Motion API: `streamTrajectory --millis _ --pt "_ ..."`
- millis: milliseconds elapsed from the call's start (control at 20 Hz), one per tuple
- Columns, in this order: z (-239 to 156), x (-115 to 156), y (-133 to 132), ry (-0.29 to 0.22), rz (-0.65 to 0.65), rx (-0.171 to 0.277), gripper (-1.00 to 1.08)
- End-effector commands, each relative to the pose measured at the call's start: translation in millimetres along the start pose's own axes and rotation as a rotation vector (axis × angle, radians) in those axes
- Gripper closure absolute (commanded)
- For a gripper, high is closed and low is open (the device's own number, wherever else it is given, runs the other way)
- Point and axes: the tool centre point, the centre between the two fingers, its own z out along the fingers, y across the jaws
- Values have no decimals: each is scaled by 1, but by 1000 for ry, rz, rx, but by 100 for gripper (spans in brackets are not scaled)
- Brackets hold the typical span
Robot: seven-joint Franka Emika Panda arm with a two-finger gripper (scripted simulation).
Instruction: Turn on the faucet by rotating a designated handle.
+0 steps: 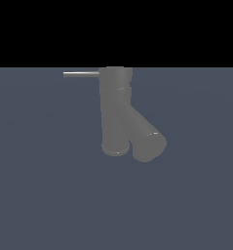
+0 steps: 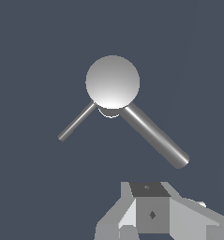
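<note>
On the dark grey floor [image 1: 40,195] stands the faucet [image 1: 115,112], its thin handle [image 1: 81,74] projecting from the column top toward the exterior view's left; the gripper [image 2: 153,213] hovers above, apart from both, its opening unclear

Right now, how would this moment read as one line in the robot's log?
stage: approach | gripper: above faucet, no contact, jaw state unclear | handle: untouched, sticking sideways from column top

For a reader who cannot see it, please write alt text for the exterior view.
A matte grey Y-shaped faucet stands on a dark blue-grey surface, a thick spout slanting down toward the exterior view's right. A thin metallic handle projects from the column's top toward the exterior view's left. No claw appears.
</note>
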Motion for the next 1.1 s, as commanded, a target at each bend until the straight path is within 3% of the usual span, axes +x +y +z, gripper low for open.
streamTrajectory --millis 0,1050 --pt "9 6 -10 0 56 -1 108" --pt "102 45 -93 -11 512 3 108"
